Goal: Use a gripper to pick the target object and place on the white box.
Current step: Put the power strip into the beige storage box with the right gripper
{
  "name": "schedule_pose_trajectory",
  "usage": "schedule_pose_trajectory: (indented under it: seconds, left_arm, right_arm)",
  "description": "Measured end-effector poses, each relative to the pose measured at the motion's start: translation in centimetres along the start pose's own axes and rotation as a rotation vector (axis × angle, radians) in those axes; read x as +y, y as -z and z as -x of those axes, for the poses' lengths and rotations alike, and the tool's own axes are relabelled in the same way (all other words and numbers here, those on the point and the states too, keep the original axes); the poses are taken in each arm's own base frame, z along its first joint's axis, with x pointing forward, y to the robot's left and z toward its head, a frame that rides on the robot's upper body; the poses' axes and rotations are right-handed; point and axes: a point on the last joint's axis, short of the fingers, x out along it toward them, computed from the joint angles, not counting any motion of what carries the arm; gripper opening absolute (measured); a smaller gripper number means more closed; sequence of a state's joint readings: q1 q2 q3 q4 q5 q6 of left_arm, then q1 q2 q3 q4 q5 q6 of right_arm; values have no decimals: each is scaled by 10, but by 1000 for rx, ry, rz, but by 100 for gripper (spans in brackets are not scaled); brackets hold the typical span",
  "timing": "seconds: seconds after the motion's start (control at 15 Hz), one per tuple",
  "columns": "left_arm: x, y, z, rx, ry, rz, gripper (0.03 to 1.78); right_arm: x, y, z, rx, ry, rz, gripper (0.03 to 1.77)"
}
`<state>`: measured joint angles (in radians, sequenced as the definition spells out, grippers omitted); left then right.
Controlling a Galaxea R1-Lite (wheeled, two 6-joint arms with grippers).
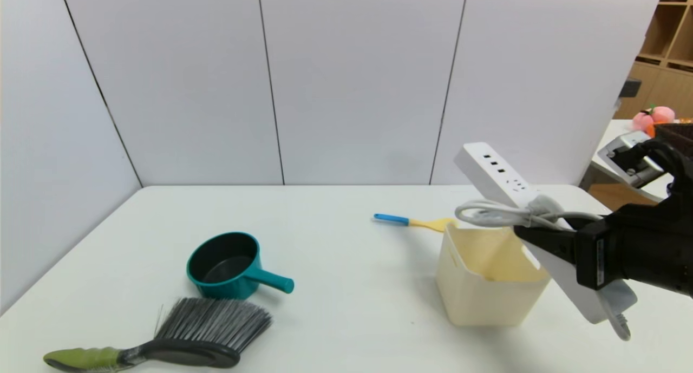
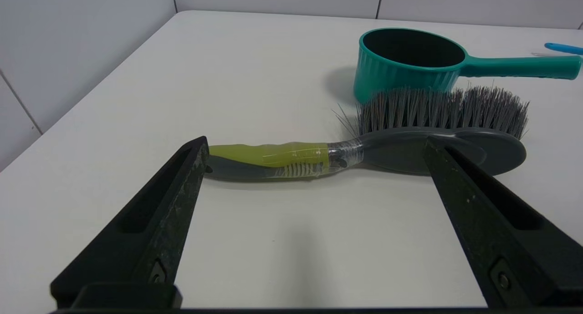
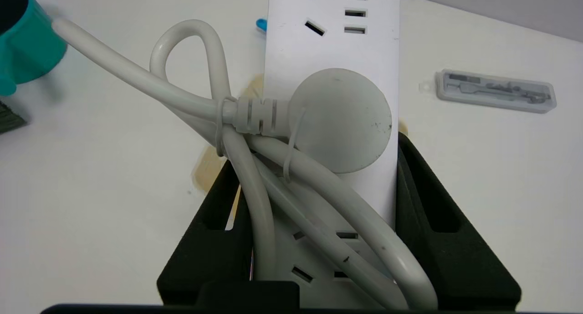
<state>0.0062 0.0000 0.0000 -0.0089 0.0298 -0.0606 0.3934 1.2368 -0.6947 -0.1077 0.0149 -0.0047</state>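
While the power strip (image 1: 501,181) hangs tilted at the head view's right, over the white box (image 1: 490,275), the right gripper (image 1: 541,242) pinches it between its fingers; lowering and release come next. The left gripper (image 2: 314,186) idles, fingers spread, near the brush (image 2: 387,141).

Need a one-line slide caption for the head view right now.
Right gripper holds the tilted power strip above the cream bin; teal pot and brush sit left.
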Motion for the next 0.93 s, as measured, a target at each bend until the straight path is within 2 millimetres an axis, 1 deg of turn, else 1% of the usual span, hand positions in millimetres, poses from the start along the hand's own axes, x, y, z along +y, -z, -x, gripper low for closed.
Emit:
schedule_pose_trajectory:
  seconds: [0.27,0.47,0.67,0.93]
  left_arm:
    - [0,0,0,0,0,0,169]
    - [0,0,0,0,0,0,169]
    - [0,0,0,0,0,0,169]
    - [0,0,0,0,0,0,169]
  right_arm:
    - [1,-4,3,-5,-8,-4,85]
    - [1,-14,4,48,-27,-7,85]
    - [0,-22,-3,92,-7,-6,85]
    - [2,-26,-16,114,101,7,85]
